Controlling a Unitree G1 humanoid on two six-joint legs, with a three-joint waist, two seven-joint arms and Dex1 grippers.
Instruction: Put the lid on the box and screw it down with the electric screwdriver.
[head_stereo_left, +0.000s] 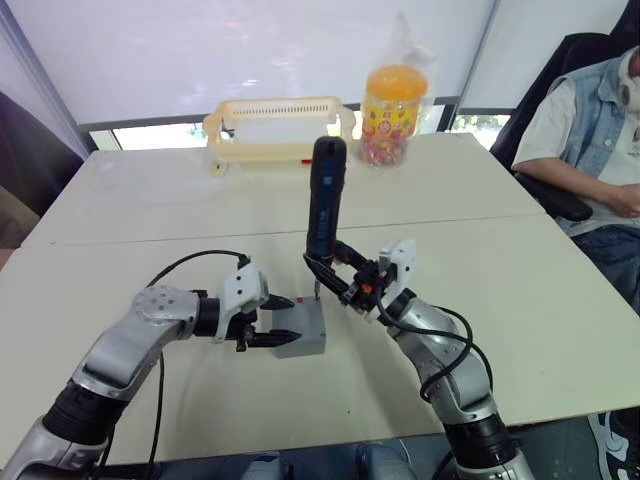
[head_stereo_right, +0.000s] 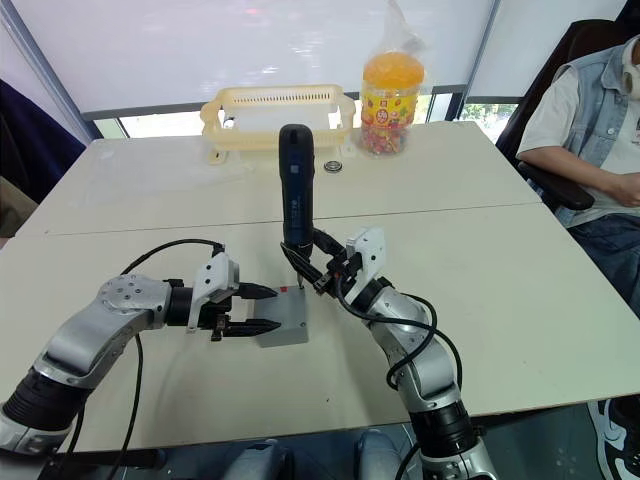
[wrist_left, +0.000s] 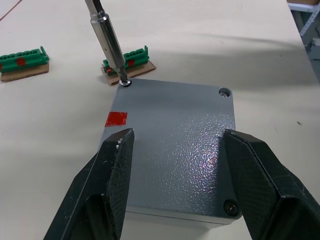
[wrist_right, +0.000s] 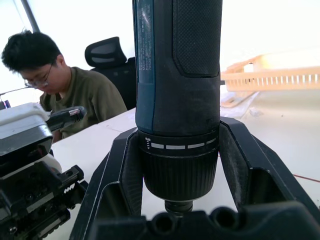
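A pebbled, faintly glossy grey finish is seen on the lid (wrist_left: 172, 145); the screwdriver bit (wrist_left: 109, 42) is polished metal.

Flat grey square plastic lid (wrist_left: 172, 145) hides the box interior; silver shaft of the electric screwdriver (wrist_right: 177, 90) cut off by the picture's upper edge.

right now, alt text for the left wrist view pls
A screwdriver bit presses on a corner screw of the grey lid seated on the box, beyond the left gripper's open black fingers. Two green blocks lie beyond on the table.
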